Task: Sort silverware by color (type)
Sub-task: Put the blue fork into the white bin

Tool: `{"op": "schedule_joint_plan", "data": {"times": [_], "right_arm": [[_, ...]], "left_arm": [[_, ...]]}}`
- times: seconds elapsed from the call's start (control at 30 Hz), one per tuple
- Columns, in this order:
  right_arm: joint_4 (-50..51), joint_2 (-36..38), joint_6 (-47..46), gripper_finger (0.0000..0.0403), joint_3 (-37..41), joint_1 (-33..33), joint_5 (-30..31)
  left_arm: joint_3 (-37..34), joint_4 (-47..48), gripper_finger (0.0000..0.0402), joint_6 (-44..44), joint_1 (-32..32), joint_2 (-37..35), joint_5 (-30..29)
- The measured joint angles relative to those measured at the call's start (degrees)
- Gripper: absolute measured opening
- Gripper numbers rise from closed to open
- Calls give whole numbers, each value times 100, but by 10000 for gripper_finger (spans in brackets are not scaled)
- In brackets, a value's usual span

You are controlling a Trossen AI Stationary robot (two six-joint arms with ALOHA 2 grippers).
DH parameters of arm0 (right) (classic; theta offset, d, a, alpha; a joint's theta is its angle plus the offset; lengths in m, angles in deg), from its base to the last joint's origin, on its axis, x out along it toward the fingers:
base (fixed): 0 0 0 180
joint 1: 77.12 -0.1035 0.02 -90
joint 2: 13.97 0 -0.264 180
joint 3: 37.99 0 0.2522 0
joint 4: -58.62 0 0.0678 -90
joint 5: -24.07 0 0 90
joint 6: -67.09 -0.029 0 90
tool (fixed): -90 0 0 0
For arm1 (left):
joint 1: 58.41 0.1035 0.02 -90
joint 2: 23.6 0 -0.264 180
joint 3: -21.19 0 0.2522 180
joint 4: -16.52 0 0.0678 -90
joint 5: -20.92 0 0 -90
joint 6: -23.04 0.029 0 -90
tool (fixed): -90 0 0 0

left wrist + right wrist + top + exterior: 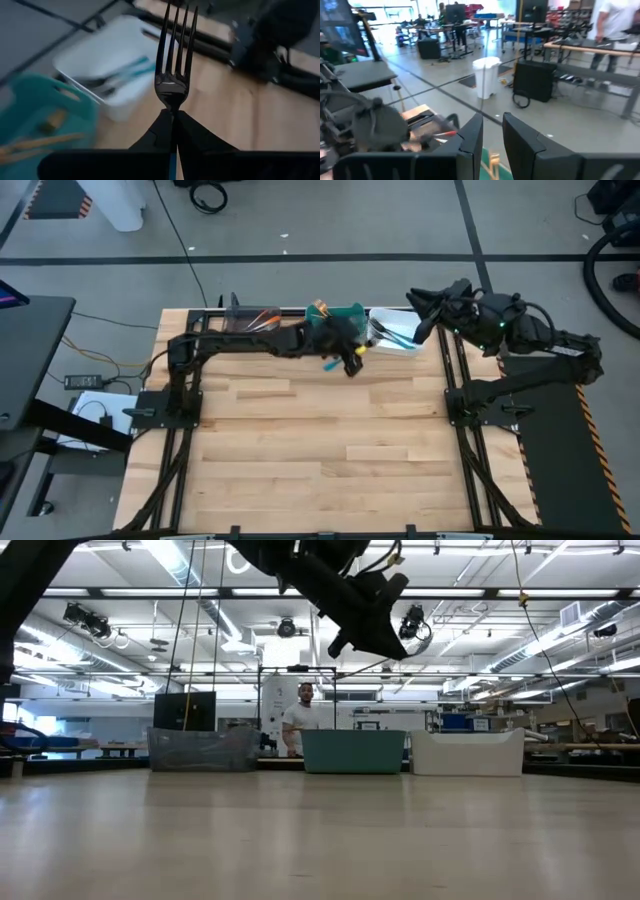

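My left gripper (352, 352) hangs above the table's far middle, just near the bins, shut on a blue-handled fork (174, 55) with dark tines. Three bins stand along the far edge. The clear bin (252, 320) holds orange-handled forks. The teal bin (345, 312) holds gold forks (47, 140). The white bin (395, 332) holds blue-handled forks (117, 75). My right gripper (492, 122) is open and empty, raised above the far right corner (418, 305). My left gripper pinches the fork at its neck (171, 104), just behind the tine head, between the two fingertips. The fork lies along the fingers, tines pointing ahead, and the blue handle (172, 162) runs back between them. The fork is lifted clear of the table and the bins.
The wooden table top (320, 450) spreads out near the bins. Black frame rails run along both sides (455, 380). In the low view a person (298, 718) stands in the room behind the bins.
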Motion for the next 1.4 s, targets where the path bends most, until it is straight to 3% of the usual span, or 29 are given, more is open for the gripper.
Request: {"op": "schedule_joint_plan", "data": {"times": [0.33,0.6,1.03,1.4], "right_arm": [[-416,17,782,81,0,407,-18],[-503,-51,1105,81,0,631,-21],[-797,-506,-115,83,0,1238,-27],[-791,-1193,-221,113,0,1367,-68]], "left_arm": [[42,-1729,18,258,751,22,334],[42,-2190,18,512,1051,39,396],[42,-2990,18,608,1206,42,797],[42,-3313,19,591,1490,44,1196]]}}
